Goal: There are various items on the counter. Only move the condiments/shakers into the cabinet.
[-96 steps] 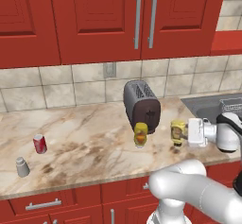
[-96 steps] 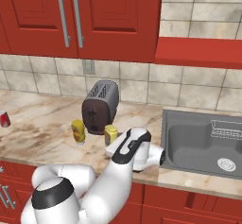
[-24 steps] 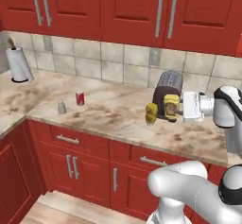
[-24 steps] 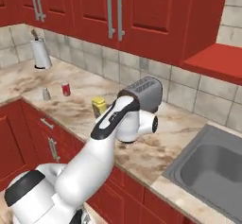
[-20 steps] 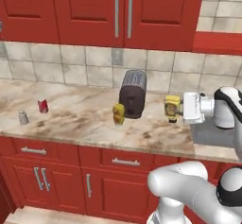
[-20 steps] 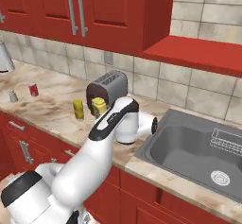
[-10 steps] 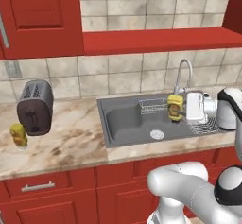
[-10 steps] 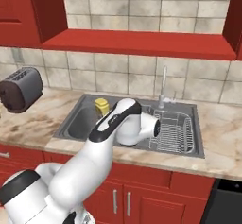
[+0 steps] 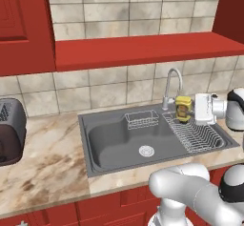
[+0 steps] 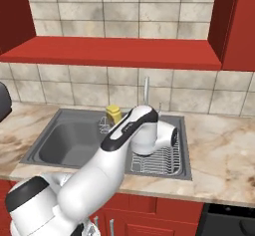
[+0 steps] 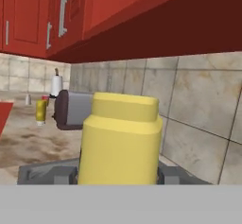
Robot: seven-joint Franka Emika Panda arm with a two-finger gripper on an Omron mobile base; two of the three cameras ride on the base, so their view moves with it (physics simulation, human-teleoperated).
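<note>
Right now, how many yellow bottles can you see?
2: the mustard bottle held in the gripper over the sink, and a bright yellow bottle far down the counter beside the toaster.

2 yellow bottles (image 11: pixel 120 138) (image 11: pixel 41 110), 1 toaster (image 9: pixel 10 130), 1 sink (image 9: pixel 114 144), 1 faucet (image 9: pixel 170 84), 1 paper-towel roll (image 11: pixel 56 83).

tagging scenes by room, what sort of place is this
A home-style kitchen, rendered: a grey sink with a curved faucet set in a marble counter, a tiled back wall, and a dark toaster.

Marble counter (image 9: pixel 43 168) with toaster (image 9: pixel 10 130) and sink (image 9: pixel 128 141).
</note>
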